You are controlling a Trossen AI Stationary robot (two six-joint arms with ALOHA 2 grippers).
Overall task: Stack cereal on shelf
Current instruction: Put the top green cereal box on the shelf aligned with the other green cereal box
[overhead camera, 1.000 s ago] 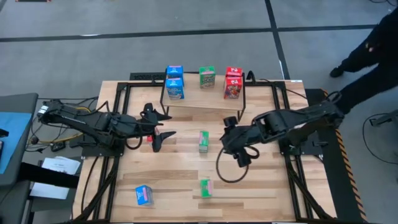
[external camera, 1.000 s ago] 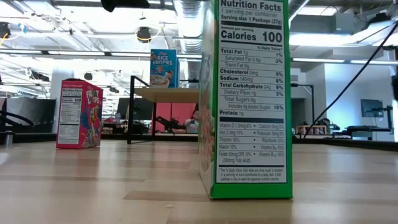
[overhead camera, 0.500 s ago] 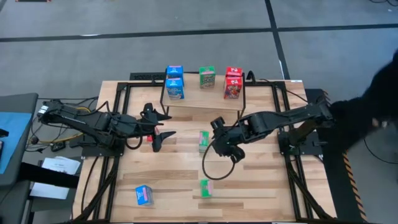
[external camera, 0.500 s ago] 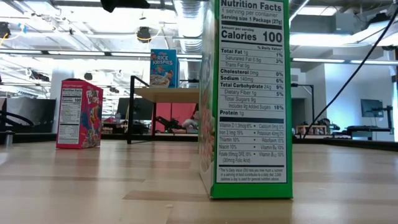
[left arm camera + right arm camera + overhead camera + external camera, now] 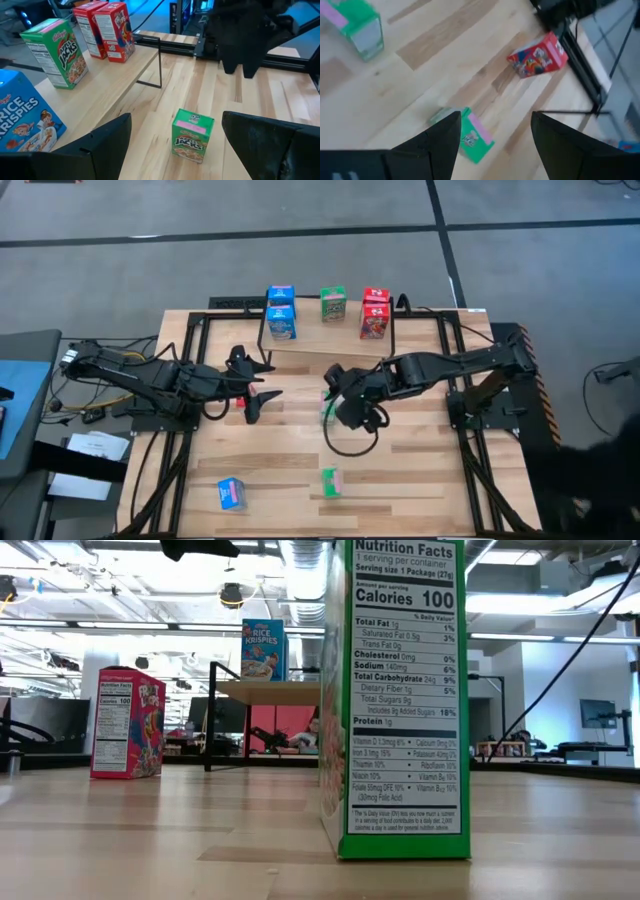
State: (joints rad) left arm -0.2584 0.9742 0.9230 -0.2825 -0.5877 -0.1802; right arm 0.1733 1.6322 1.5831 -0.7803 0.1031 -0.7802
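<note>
Your right gripper [image 5: 335, 402], fingers spread and empty, hangs right over the green cereal box [image 5: 326, 411], nearer than the left arm

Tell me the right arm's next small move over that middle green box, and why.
Probably lower the open right gripper straight down around the green Apple Jacks box and close on it. The high view shows the gripper above that box, which stands upright on the table in front of the shelf; the right wrist view shows it between the spread fingers, not yet gripped. The left gripper waits nearby.
</note>
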